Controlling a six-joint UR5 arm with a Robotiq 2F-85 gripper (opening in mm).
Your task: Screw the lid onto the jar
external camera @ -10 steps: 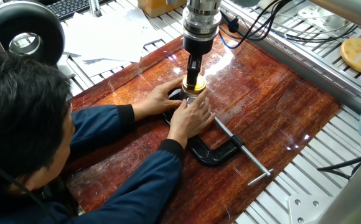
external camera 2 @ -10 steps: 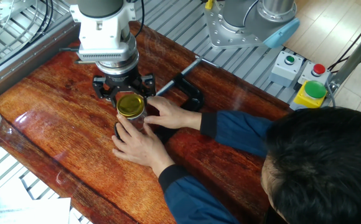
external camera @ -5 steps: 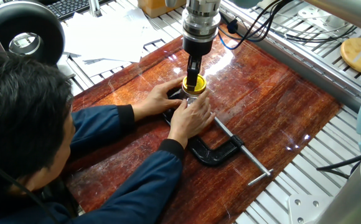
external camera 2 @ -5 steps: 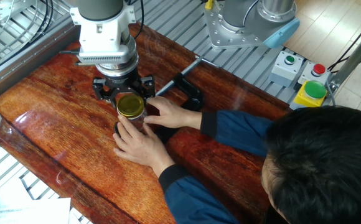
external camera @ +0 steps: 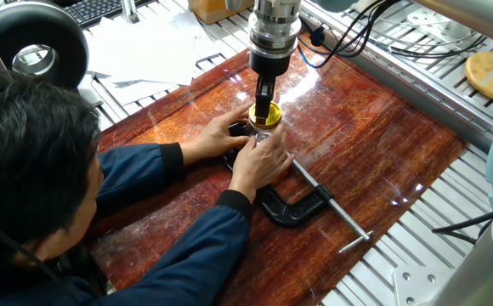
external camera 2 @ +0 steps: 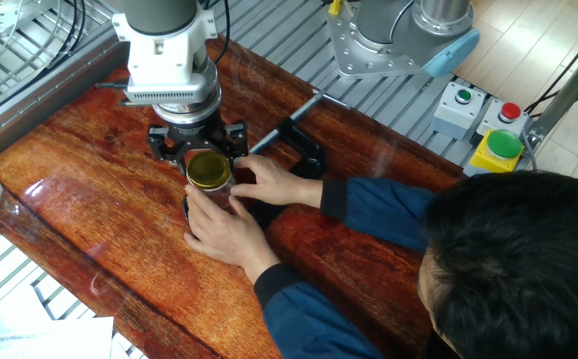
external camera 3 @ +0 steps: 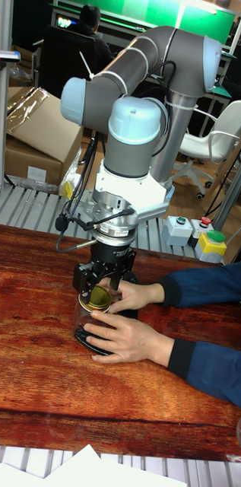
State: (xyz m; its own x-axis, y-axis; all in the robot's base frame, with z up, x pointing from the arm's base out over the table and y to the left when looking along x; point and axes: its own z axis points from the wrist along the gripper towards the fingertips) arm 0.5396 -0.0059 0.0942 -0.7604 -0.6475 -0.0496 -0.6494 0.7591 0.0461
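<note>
Almost nothing has been shifted since the earlier frames: the end effector (external camera 2: 206, 152) is still held upright over the jar (external camera 3: 90, 323), its fingers clamped on the yellow lid (external camera 2: 208, 170). The lid is seated on the jar's neck. The jar is steadied on the wooden bench (external camera: 374, 144) by a person's two hands (external camera: 260, 160). A black clamp (external camera: 295, 206) lies just beside them.

Jar (external camera 3: 84, 319) — mostly behind the person's hands (external camera 3: 128, 337)
</note>
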